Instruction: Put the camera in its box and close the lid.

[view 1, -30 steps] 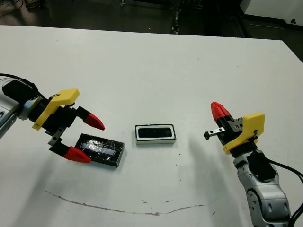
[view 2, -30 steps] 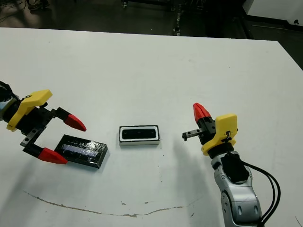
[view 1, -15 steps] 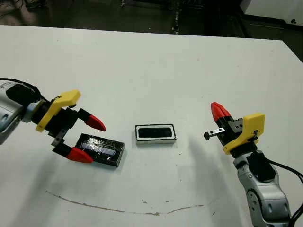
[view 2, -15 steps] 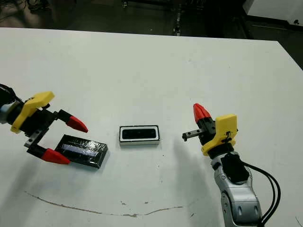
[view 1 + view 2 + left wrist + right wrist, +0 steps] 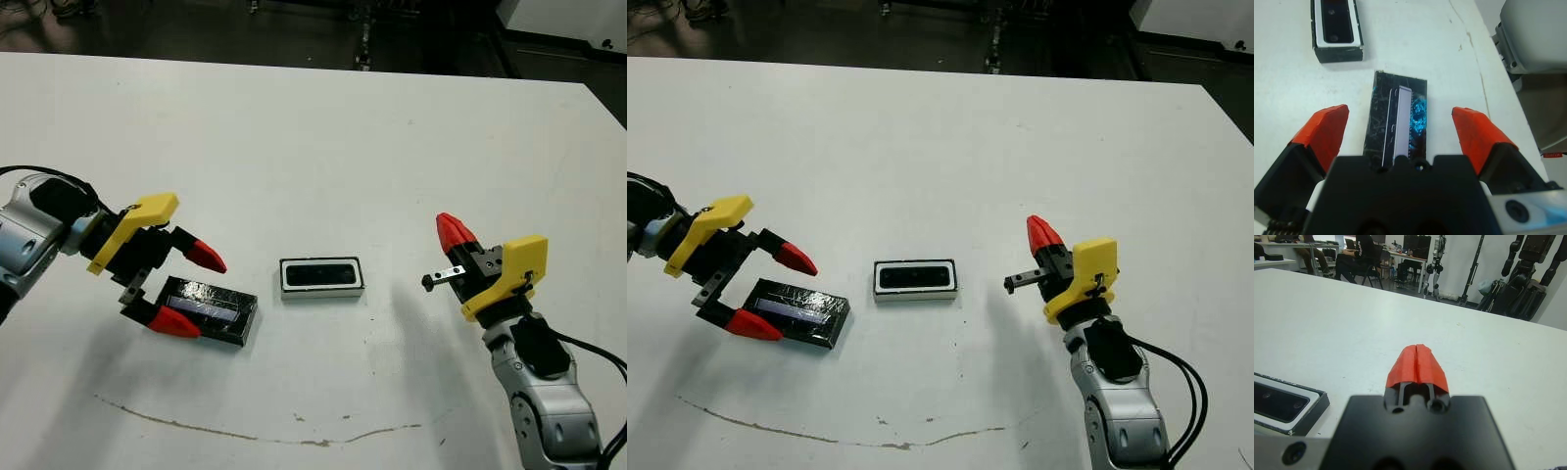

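Left gripper (image 5: 188,290) spread wide, straddling lid (image 5: 209,311) at lower left to grab it; camera (image 5: 320,273) sat in box (image 5: 284,286) mid-frame; right gripper (image 5: 451,235) clenched, empty.

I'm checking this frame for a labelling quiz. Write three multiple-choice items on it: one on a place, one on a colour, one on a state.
1. Where does the lid lie relative to the box?
A. on the robot's left of it
B. on top of it
C. on the robot's right of it

2. What colour are the fingertips?
A. blue
B. red
C. green

3. How is the left tool?
A. shut on the lid
B. shut and empty
C. open

Answers:
1 A: the lid lies flat left of the box.
2 B: the fingertips are red.
3 C: the left tool straddles the lid's end, fingers wide apart.
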Tool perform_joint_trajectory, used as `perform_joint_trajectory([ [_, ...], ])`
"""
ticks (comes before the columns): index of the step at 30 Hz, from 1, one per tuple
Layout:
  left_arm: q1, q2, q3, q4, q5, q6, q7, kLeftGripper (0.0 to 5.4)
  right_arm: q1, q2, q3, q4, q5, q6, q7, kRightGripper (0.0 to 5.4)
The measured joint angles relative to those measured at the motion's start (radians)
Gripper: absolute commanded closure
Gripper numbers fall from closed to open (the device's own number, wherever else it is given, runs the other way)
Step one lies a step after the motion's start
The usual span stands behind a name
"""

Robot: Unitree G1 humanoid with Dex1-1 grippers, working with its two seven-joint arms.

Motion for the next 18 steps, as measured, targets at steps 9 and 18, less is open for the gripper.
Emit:
perform_joint_trajectory([
  [9, 0.001, -0.012, -0.003, 0.048, -0.001, -0.020, 0.000, 0.00, 0.002, 0.000, 0.000, -0.001, 0.001, 0.000, 0.000, 5.39],
  [18, 0.016, -0.035, -0.002, 0.077, 0.041, -0.017, 0.000, 0.00, 0.003, 0.000, 0.000, 0.000, 0.000, -0.007, 0.000, 5.39],
])
